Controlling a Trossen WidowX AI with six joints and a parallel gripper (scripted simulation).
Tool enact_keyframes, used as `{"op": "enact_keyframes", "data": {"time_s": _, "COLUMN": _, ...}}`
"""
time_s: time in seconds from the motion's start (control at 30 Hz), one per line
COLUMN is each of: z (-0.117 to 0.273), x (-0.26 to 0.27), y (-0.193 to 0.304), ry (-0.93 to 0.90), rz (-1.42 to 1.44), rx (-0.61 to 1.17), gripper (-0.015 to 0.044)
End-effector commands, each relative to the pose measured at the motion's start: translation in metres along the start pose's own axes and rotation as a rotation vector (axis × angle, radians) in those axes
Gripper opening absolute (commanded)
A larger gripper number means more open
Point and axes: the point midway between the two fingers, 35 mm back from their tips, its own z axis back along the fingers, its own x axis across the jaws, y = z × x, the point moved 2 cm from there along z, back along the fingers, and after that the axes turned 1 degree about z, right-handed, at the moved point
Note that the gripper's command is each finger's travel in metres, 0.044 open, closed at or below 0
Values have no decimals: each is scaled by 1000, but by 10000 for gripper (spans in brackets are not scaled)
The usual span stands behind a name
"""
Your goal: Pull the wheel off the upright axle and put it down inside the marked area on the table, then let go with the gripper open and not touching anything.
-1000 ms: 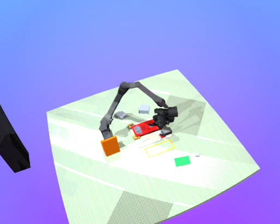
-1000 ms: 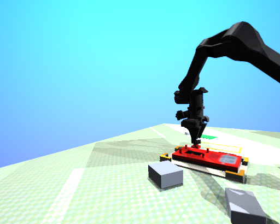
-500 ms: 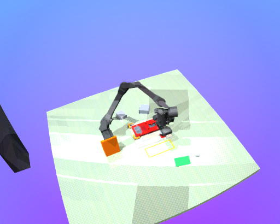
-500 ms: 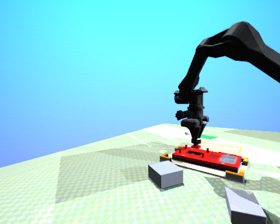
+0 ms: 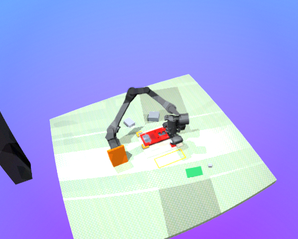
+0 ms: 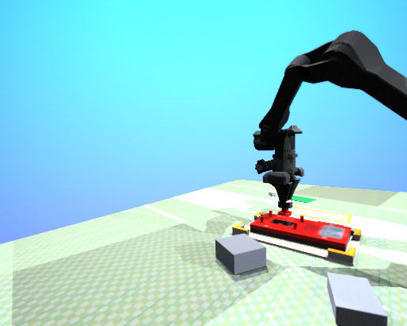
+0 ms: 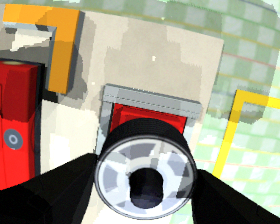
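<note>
The wheel [image 6: 281,205] [image 7: 111,175] is a black tyre with a light grey, spoked face. It lies level above a small red base [image 6: 284,212] [image 7: 150,114], and the dark axle end [image 7: 146,189] shows in its hub. My gripper [image 6: 284,203] [image 7: 145,172] points down and is shut on the wheel, one finger on each side. The wheel appears to be still around the axle, low over the base. The marked area is a yellow outlined rectangle [image 5: 172,162] [image 6: 350,218] [image 7: 228,134] beside the base. In the top view the arm hides the wheel and fingertips.
A red chassis [image 5: 154,137] [image 6: 312,232] [image 7: 13,167] lies beside the base, between orange corner pieces [image 5: 145,146] [image 7: 66,55]. Two grey blocks [image 5: 153,116] [image 6: 249,258], an orange panel [image 5: 117,156], a green patch [image 5: 194,172] [image 6: 303,199] and a small grey block [image 5: 210,165] stand around.
</note>
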Motion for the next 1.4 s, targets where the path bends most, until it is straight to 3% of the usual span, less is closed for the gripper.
{"op": "enact_keyframes", "data": {"time_s": 0.0, "z": 3, "x": -1, "y": 0, "ry": 2, "rz": 4, "rx": -1, "gripper": 0}}
{"op": "enact_keyframes", "data": {"time_s": 1.37, "z": 16, "x": -1, "y": 0, "ry": 2, "rz": 3, "rx": -4, "gripper": 0}}
